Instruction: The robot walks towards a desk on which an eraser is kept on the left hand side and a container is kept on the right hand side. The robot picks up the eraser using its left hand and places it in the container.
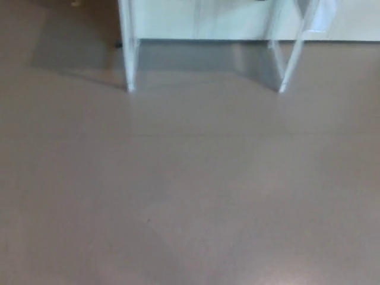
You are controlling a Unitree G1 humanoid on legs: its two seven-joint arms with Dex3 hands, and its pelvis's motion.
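The head view shows mostly grey floor (pixel 190 190). At the top stand two white legs of the desk, the left leg (pixel 127 53) and the right leg (pixel 291 59). The desk top, the eraser and the container lie outside the picture. Neither of my hands shows. The picture is blurred.
Behind the desk legs runs a pale wall or cabinet base (pixel 202 21). A dark shadow (pixel 77 50) lies on the floor left of the left leg.
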